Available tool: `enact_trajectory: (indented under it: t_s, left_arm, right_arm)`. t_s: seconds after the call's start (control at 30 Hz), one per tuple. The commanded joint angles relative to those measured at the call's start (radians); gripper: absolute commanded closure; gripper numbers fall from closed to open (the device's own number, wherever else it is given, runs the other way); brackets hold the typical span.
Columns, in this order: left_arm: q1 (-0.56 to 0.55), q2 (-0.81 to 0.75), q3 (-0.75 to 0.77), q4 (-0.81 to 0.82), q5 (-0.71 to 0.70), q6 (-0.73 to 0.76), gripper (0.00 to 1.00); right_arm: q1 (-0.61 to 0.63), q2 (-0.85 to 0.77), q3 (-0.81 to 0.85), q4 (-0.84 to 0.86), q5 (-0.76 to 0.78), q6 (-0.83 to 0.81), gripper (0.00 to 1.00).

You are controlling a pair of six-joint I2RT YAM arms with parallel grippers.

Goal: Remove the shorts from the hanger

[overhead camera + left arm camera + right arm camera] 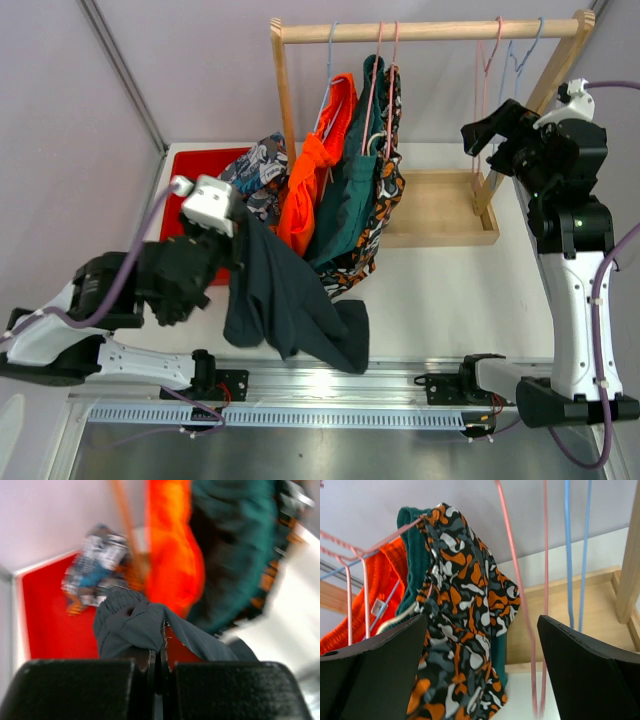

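Observation:
My left gripper (236, 240) is shut on the near-black navy shorts (290, 305), which hang from it down to the table; they also show in the left wrist view (135, 622). On the wooden rack (430, 30) hang the bright orange shorts (318, 180), the dark teal shorts (350, 190) and the orange-black-white print shorts (385, 190), which also show in the right wrist view (465, 630). The blue-white print shorts (258, 170) lie in the red tray (195, 165). My right gripper (478, 135) is open and empty beside several empty hangers (505, 55).
The rack's wooden base (440, 210) sits at the back right. Pink and blue empty hanger wires (540, 580) hang near my right fingers. A metal rail (330, 385) runs along the near edge.

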Motion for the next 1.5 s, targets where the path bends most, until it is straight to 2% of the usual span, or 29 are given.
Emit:
enact_trajectory:
  t_s: [0.0, 0.07, 0.2, 0.23, 0.27, 0.3, 0.4, 0.5, 0.6, 0.67, 0.73, 0.8, 0.93, 1.0, 1.03, 1.07, 1.1, 1.13, 1.17, 1.2, 1.43, 1.47]
  left_arm:
    - [0.147, -0.043, -0.009, 0.23, 0.07, 0.289, 1.0]
    - [0.276, -0.04, -0.003, 0.257, 0.12, 0.372, 1.0]
    - [0.52, -0.043, 0.034, 0.332, 0.284, 0.418, 1.0]
    - [0.627, -0.034, 0.057, 0.343, 0.316, 0.421, 1.0]
    - [0.682, -0.019, 0.072, 0.343, 0.37, 0.428, 1.0]
    - [0.78, 0.003, 0.133, 0.34, 0.392, 0.426, 1.0]
    - [0.908, 0.102, 0.204, 0.328, 0.488, 0.408, 1.0]
    - [1.109, 0.22, 0.399, 0.318, 0.617, 0.365, 1.0]
    - [1.225, 0.397, 0.63, 0.26, 0.704, 0.328, 1.0]
    - [1.255, 0.527, 0.809, 0.239, 0.732, 0.29, 1.0]
    - [1.284, 0.59, 0.884, 0.269, 0.771, 0.285, 1.0]
    - [1.306, 0.635, 0.876, 0.309, 0.795, 0.283, 1.0]
    - [1.321, 0.664, 0.783, 0.379, 0.768, 0.27, 1.0]
    - [1.326, 0.617, 0.603, 0.422, 0.739, 0.257, 1.0]
    - [1.329, 0.588, 0.543, 0.476, 0.716, 0.23, 1.0]
    - [1.336, 0.527, 0.348, 0.499, 0.713, 0.21, 0.97]
    - [1.342, 0.526, 0.279, 0.524, 0.708, 0.19, 0.8]
    - [1.349, 0.468, 0.214, 0.568, 0.708, 0.153, 0.23]
    - [1.358, 0.443, 0.154, 0.588, 0.722, 0.136, 0.04]
    - [1.359, 0.422, -0.015, 0.606, 0.728, 0.113, 0.01]
    - [1.34, 0.187, -0.424, 0.656, 0.826, 0.029, 0.01]
    - [1.324, 0.125, -0.437, 0.648, 0.823, 0.032, 0.01]
  right_arm:
    - [-0.007, -0.075, -0.067, -0.002, -0.002, -0.027, 0.01]
    - [-0.01, -0.119, -0.101, -0.002, -0.004, -0.026, 0.01]
    - [-0.013, -0.166, -0.162, 0.002, -0.016, -0.016, 0.01]
    - [-0.013, -0.172, -0.174, 0.001, -0.022, -0.015, 0.01]
    - [-0.014, -0.175, -0.179, -0.002, -0.022, -0.016, 0.01]
    - [-0.013, -0.181, -0.184, -0.004, -0.024, -0.016, 0.01]
    - [-0.016, -0.192, -0.207, -0.001, -0.033, -0.016, 0.01]
    - [-0.018, -0.202, -0.224, -0.004, -0.037, -0.022, 0.01]
    - [-0.022, -0.221, -0.242, -0.008, -0.043, -0.029, 0.01]
    - [-0.025, -0.228, -0.257, -0.01, -0.045, -0.032, 0.01]
    - [-0.031, -0.239, -0.265, -0.01, -0.048, -0.033, 0.01]
    - [-0.034, -0.245, -0.279, -0.008, -0.065, -0.036, 0.01]
    - [-0.039, -0.259, -0.279, -0.015, -0.089, -0.046, 0.01]
    - [-0.041, -0.273, -0.268, 0.005, -0.128, -0.047, 0.0]
    - [-0.041, -0.279, -0.261, 0.036, -0.196, -0.047, 0.01]
    - [-0.041, -0.284, -0.239, 0.056, -0.241, -0.038, 0.01]
    - [-0.041, -0.285, -0.239, 0.076, -0.282, -0.038, 0.01]
    - [-0.039, -0.282, -0.212, 0.117, -0.366, -0.015, 0.01]
    - [-0.038, -0.278, -0.195, 0.132, -0.402, -0.003, 0.01]
    - [-0.034, -0.258, -0.173, 0.145, -0.425, 0.008, 0.01]
    - [0.033, -0.08, 0.048, 0.174, -0.449, 0.04, 0.01]
    - [0.051, -0.055, 0.084, 0.176, -0.436, 0.036, 0.01]
